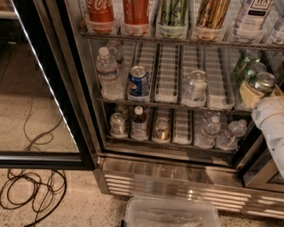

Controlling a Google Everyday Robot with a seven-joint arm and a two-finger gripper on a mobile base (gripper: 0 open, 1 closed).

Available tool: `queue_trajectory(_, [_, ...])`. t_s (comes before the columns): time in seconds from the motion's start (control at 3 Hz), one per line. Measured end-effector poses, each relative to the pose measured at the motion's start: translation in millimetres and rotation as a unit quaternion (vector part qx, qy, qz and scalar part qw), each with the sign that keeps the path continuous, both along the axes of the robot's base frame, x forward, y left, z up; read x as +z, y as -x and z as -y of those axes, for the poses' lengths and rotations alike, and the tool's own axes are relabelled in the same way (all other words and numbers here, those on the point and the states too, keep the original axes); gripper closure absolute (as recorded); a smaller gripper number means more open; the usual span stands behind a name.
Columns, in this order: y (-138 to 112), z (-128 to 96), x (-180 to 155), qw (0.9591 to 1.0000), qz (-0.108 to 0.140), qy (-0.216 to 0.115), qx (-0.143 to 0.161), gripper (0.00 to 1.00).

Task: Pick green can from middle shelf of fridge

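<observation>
The fridge [177, 177] stands with its glass door [49, 111] swung open to the left. On the middle shelf [168, 103], white lane trays hold a water bottle [108, 73], a blue Pepsi can [139, 82] and a silver-white can [195, 86]. Three green cans stand in a row at the far right; the front green can [262, 81] has a silver top. My gripper [262, 93] is at this front green can, at its lower part, with my white arm [275, 128] coming in from the lower right.
The top shelf holds red cans [100, 13] and tall cans [174, 13]. The bottom shelf holds cans, a small bottle [139, 122] and water bottles [208, 131]. A clear plastic bin [171, 213] sits on the floor in front. Black cables [31, 190] lie at the lower left.
</observation>
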State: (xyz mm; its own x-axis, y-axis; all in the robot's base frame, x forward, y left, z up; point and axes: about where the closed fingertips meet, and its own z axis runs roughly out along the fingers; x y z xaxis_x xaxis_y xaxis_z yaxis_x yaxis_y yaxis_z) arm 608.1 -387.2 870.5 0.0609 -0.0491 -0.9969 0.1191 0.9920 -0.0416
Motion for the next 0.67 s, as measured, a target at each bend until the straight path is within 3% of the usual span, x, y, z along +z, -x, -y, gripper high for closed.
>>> queue_trajectory(0.67, [-0.4, -1.7, 1.5, 1.0, 0.001, -0.003, 0.005, 1.0])
